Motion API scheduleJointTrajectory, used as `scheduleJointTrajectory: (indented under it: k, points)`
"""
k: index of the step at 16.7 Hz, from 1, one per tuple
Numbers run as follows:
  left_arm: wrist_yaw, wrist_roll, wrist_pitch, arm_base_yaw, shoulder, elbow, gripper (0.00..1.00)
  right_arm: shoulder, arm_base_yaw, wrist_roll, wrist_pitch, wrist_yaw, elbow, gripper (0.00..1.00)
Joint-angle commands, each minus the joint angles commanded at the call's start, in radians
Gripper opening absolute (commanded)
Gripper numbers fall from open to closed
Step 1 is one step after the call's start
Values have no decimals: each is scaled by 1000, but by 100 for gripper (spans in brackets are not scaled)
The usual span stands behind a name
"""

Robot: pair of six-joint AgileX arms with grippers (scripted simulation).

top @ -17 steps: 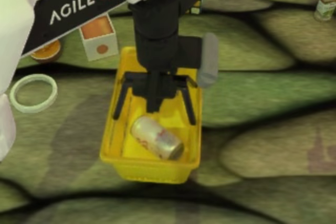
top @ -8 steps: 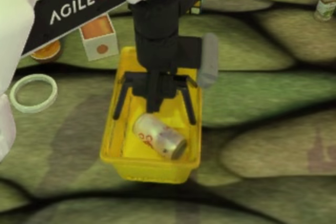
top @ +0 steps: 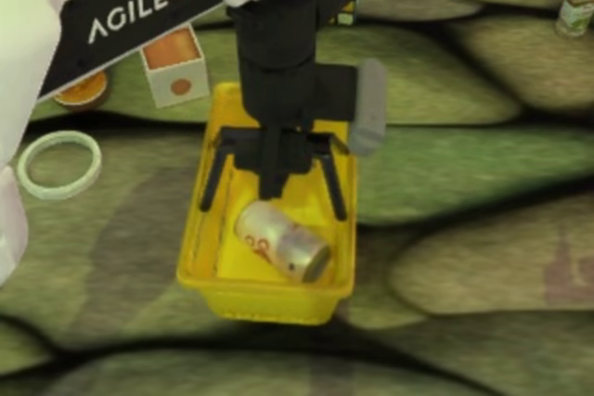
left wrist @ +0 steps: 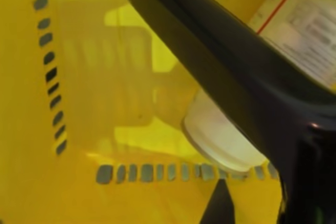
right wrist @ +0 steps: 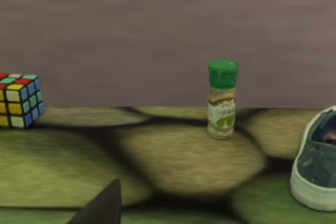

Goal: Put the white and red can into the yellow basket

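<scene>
One white and red can (top: 281,242) is lying on its side inside the yellow basket (top: 197,234), just below the left gripper (top: 275,183), whose fingers are spreading wide, gripping nothing. Left wrist view: can (left wrist: 226,140) sitting against the slotted basket wall (left wrist: 152,173). Right wrist view: green mottled table (right wrist: 178,161), spice bottle (right wrist: 221,99), puzzle cube (right wrist: 19,99), shoe (right wrist: 318,163); right gripper fingers impossible to judge.

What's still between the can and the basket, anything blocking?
Nothing visible. The white and red can already lies on its side inside the yellow basket, on its floor. The left gripper hangs open just above it, over the basket; the right arm is out of the top view.
</scene>
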Motion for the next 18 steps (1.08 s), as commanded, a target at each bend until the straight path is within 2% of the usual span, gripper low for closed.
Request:
scheduleJointTrajectory:
  k: [15, 18]
  points:
    - [0, 1, 0, 1, 1, 0, 0, 0, 0, 0, 0, 0, 0, 100]
    - [0, 10, -42, 15, -3, 40, 0, 0, 0, 0, 0, 0, 0, 100]
